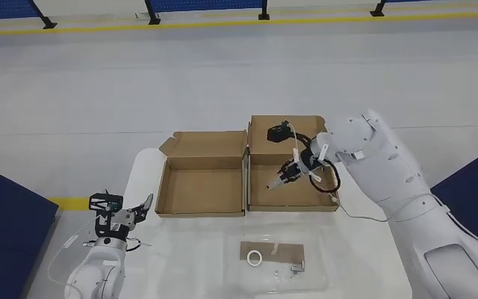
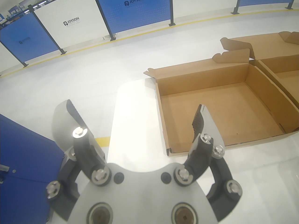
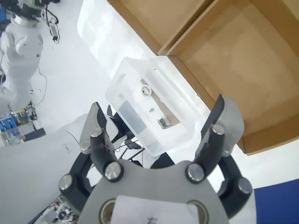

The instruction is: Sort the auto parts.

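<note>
A clear plastic tray (image 1: 314, 282) near the table's front holds a white ring (image 1: 255, 259) and a small metal part (image 1: 297, 267). In the right wrist view the tray (image 3: 116, 87) shows the ring (image 3: 146, 90), a tiny screw (image 3: 151, 110) and the metal part (image 3: 164, 122). My right gripper (image 1: 278, 182) (image 3: 156, 117) hangs open over the right cardboard box (image 1: 299, 196), holding nothing. My left gripper (image 1: 133, 209) (image 2: 135, 120) is open and empty at the table's left front corner, short of the left box (image 1: 200, 187) (image 2: 222, 108).
Both open boxes stand side by side at the back of the table, flaps up; their floors (image 3: 245, 59) (image 3: 158, 3) look bare. A black part of my right arm's wrist is above the right box's far edge. White tabletop lies between boxes and tray.
</note>
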